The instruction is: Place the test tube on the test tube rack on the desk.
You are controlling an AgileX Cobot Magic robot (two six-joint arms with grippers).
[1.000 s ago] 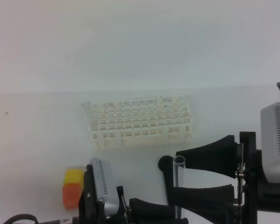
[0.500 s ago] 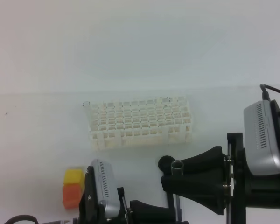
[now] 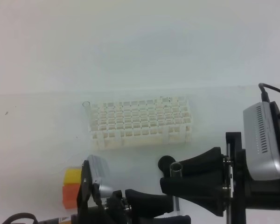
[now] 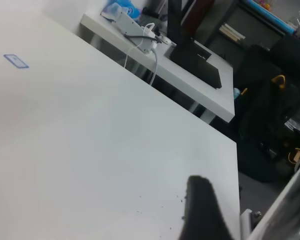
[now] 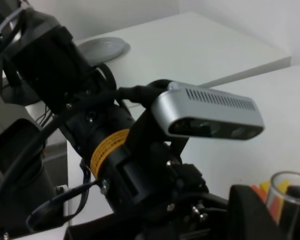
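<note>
Exterior high view: the slender clear glass test tube stands upright, clamped between the black fingers of the right hand, open rim up, low in frame and well short of the white plastic grid test tube rack. The rack sits on the plain white counter, and another clear tube seems to stand at its far left corner, though it's faint. The left hand is just below the tube with jaws spread, not gripping anything as far as this view shows; the left wrist view gives only one black finger over bare counter. A black round-headed tool sits just beside the tube rim. Yellow and orange blocks lie at lower left, apart from the action. In the right wrist view the tube rim shows bottom right. Progress: tube picked up and held by the right hand; carrying it to the rack and lowering it into a hole is left.
</note>
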